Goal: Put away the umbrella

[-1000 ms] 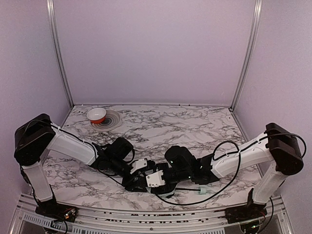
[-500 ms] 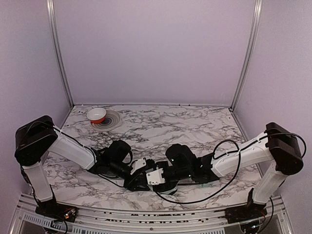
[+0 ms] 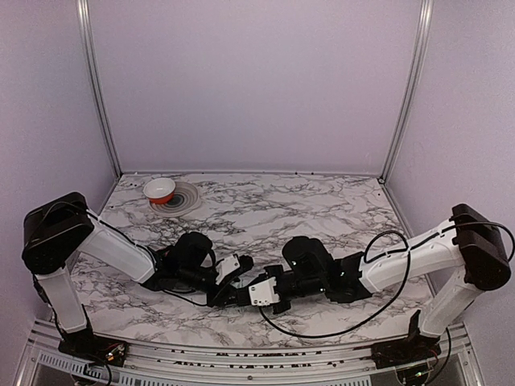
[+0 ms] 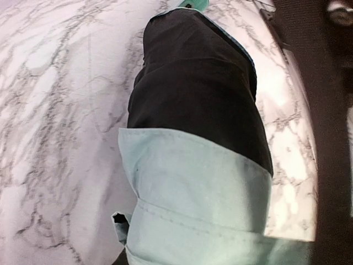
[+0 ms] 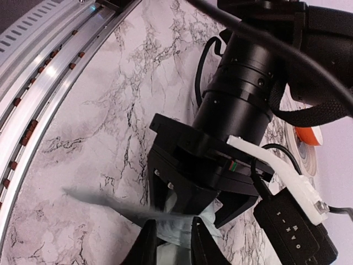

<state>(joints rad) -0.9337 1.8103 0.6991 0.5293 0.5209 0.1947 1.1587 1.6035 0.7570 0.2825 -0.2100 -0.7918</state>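
umbrella (image 4: 193,182): lying on the marble table (image 3: 322,209) near the front edge, roughly mid-width, right where the two arms meet. The left wrist cam is basically full of it. Mint-green fabric with a stitched seam is closest to the lens, and the black lining is folded over further out.

from above: you can barely make it out, since both wrists sit right over it.

left gripper (image 5: 196,212): down low over the table, fingers partway apart. There's one on each side of a bunched bit of the mint fabric. Can't tell if it's actually biting down or just straddling it.

right gripper (image 5: 170,243): pointing straight at the left one, tips nearly meeting it. There's a narrow gap between its fingers with mint fabric in it. Honestly can't tell whether it's pinching or loose.

bowl (image 3: 159,190): small, red and white, in the far left corner on a round grey-ringed disc (image 3: 183,199). It's well apart from the umbrella.

rail (image 5: 49,61): a ribbed aluminium strip along the table's near edge, close to the grippers.
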